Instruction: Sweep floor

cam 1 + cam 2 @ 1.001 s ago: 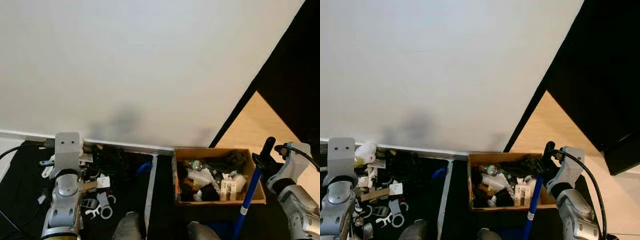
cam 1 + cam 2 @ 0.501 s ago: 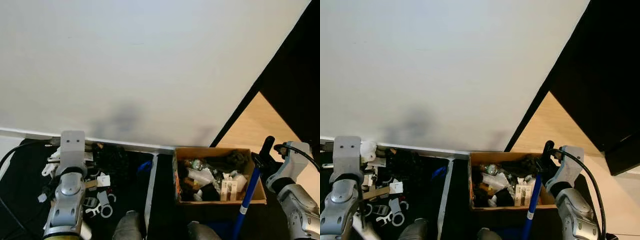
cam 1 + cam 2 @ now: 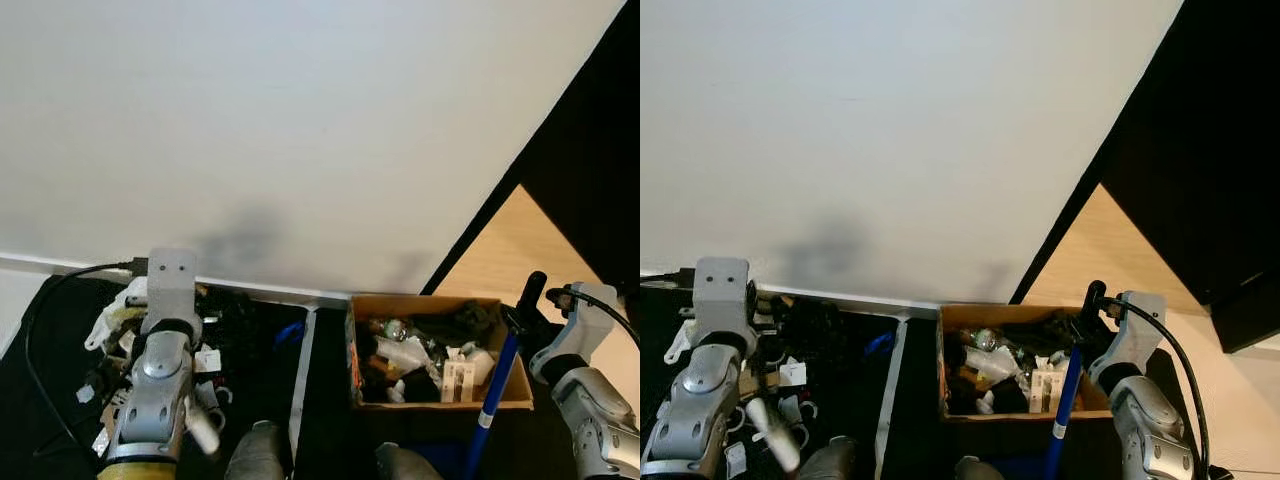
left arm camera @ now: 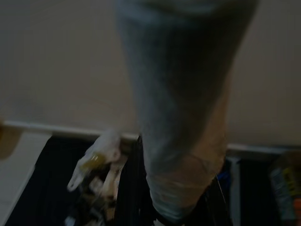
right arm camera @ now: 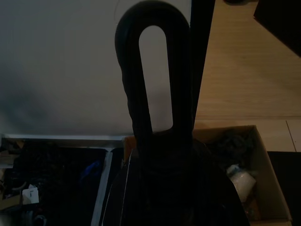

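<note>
A broom with a blue pole [image 3: 497,395] and a black looped handle [image 5: 153,94] stands upright at my right, just in front of the cardboard box. My right gripper [image 3: 530,318] is shut around the top of that pole. My left arm [image 3: 160,370] is raised over a black mat strewn with small parts. In the left wrist view a pale grey handle [image 4: 181,117] runs straight out from my left gripper [image 4: 181,214], which is shut on it. The handle's white end [image 3: 203,430] shows blurred beside the arm.
An open cardboard box [image 3: 500,403] full of mixed clutter sits against the white wall [image 3: 300,130]. White and black small parts [image 3: 215,335] litter the mat. A black panel [image 3: 600,150] and wooden floor [image 3: 510,250] lie at right. My feet [image 3: 255,455] show below.
My left arm has swung to the right over the mat, and the pale handle's white end has come into view beside it. The right arm and broom have stayed put.
</note>
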Controlling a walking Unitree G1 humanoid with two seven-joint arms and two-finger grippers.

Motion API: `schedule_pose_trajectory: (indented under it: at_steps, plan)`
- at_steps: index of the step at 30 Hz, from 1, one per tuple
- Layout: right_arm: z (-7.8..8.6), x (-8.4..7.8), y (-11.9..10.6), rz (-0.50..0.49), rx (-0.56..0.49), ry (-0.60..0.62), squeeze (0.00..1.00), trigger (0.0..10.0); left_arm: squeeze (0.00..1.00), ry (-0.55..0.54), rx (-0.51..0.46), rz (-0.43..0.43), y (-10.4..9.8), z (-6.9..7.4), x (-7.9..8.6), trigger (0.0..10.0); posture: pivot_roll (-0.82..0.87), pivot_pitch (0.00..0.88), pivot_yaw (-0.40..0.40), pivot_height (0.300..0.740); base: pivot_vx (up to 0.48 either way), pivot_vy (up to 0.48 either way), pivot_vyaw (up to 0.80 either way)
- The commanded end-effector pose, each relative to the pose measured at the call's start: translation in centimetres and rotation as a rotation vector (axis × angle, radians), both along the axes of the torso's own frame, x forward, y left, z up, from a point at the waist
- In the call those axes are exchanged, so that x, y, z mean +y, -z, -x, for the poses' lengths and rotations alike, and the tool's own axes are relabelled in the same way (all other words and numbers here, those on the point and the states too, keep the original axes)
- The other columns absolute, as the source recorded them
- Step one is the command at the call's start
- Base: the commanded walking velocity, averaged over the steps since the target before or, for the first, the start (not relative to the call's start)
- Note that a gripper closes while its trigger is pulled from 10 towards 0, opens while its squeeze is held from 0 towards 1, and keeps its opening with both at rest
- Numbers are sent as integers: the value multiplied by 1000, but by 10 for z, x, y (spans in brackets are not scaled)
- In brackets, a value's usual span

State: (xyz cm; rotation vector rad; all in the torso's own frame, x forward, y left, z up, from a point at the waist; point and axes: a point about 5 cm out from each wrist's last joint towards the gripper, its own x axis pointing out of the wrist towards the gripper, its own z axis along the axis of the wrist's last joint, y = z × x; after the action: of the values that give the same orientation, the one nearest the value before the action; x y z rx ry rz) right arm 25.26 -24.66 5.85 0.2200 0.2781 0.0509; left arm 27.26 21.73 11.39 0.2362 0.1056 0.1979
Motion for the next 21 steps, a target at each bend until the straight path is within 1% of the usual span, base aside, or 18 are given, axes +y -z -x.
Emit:
schedule_pose_trajectory:
  at_steps: [1, 2, 3, 5, 6, 8, 9, 12, 14, 15, 16, 17, 19, 20, 21]
  plan:
    - [3, 22, 16, -192, 35, -19, 0, 10000, 0, 21, -25, -10, -8, -1, -6, 10000, 135, 158, 12, 740, 0, 0, 0]
    - [3, 23, 17, -195, 33, -19, 0, 10000, 0, 55, -43, -5, -15, -4, -13, 10000, 137, 158, 12, 740, 0, 0, 0]
    - [2, 24, 17, -196, 32, -19, 0, 10000, 0, 70, -52, -6, -19, -5, -16, 10000, 137, 158, 12, 740, 0, 0, 0]
    - [2, 24, 17, -197, 32, -19, 0, 10000, 0, 80, -57, -7, -21, -6, -18, 10000, 137, 158, 12, 740, 0, 0, 0]
    - [2, 25, 16, -198, 26, -19, 0, 10000, 0, 108, -78, -11, -26, -7, -23, 10000, 138, 156, 14, 740, 0, 0, 0]
    - [2, 25, 16, -198, 26, -19, 0, 10000, 0, 108, -78, -11, -26, -7, -23, 10000, 138, 156, 14, 740, 0, 0, 0]
    - [1, 23, 11, -195, -25, 5, 0, 10000, 0, 170, -128, -9, -39, -10, -34, 10000, 137, 156, 15, 740, 0, 0, 0]
    - [1, 21, 6, -185, -54, 11, 0, 10000, 0, 200, -131, -9, -44, -10, -38, 10000, 137, 156, 17, 740, 0, 0, 0]
    - [4, 18, -3, -137, -104, -19, 0, 10000, 0, 296, -129, -10, -49, -8, -45, 10000, 137, 156, 18, 740, 0, 0, 0]
    - [5, 16, -8, -132, -117, -32, 0, 10000, 0, 356, -111, -15, -50, -6, -47, 10000, 128, 157, 21, 740, 0, 0, 0]
    - [7, 14, -12, -128, -122, -46, 0, 10000, 0, 419, -97, -28, -52, -2, -48, 10000, 127, 158, 21, 740, 0, 0, 0]
    - [7, 14, -12, -128, -122, -46, 0, 10000, 0, 419, -97, -28, -52, -2, -48, 10000, 127, 158, 21, 740, 0, 0, 0]
    - [10, 10, -14, -126, -116, -63, 0, 10000, 0, 494, -73, -74, -54, 3, -43, 10000, 127, 158, 21, 740, 0, 0, 0]
    - [10, 10, -14, -126, -116, -63, 0, 10000, 0, 494, -73, -74, -54, 3, -43, 10000, 127, 158, 21, 740, 0, 0, 0]
    - [11, 7, -12, -118, -106, -68, 0, 10000, 0, 505, -72, -96, -57, 4, -37, 10000, 132, 160, 25, 740, 0, 0, 0]
